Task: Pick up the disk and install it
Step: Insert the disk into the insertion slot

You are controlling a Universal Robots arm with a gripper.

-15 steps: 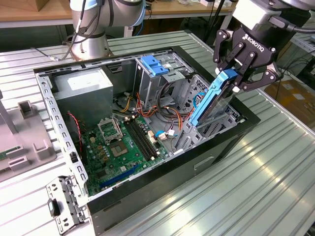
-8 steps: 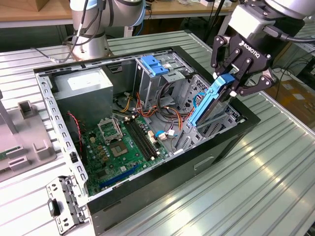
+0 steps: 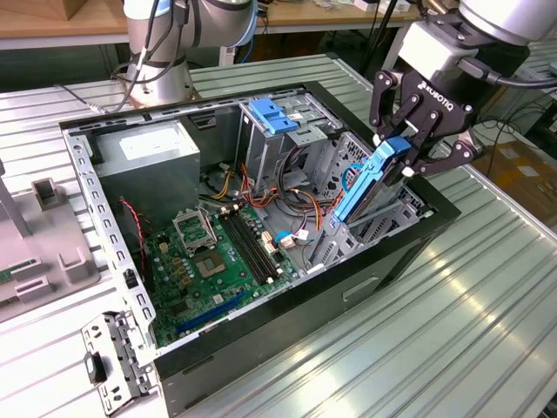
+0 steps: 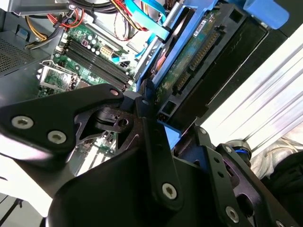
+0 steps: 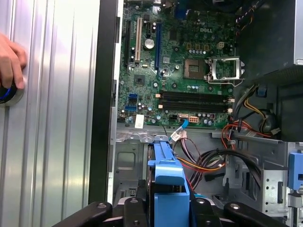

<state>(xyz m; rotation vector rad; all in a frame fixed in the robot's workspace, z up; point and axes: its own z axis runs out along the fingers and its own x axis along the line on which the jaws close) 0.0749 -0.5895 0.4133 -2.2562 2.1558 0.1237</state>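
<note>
Open black-framed computer case (image 3: 396, 252), lying on the ribbed metal worktop (image 3: 496, 313).

Contents, from the exterior view's left:
- Large grey power-supply box (image 3: 144, 150), far-left corner of the case.
- Green motherboard (image 3: 204, 261), on the case floor.
- Blue plastic bracket (image 3: 274, 115), atop the drive cage at the far edge.
- Disk (image 3: 361, 196), a flat grey-metal hard drive in blue plastic carrier rails. It is steeply tilted at the case's right edge, with its lower end down in the bay.
- Black gripper (image 3: 402, 152), fingers pinching the disk's upper blue end.

Handling, as judged: the rails should stay parallel to the bay guides. The grip should be firm enough to stop the disk pivoting. The orange and red cables (image 3: 300, 200) beside the bay should be kept clear.

Obscured:
- The disk's lower end and the bay guides sit behind the cage metal, so whether the disk is seated cannot be told.
- In the first wrist view, a person's hand (image 5: 9, 61) at the worktop's edge is cut off by the frame.
</note>
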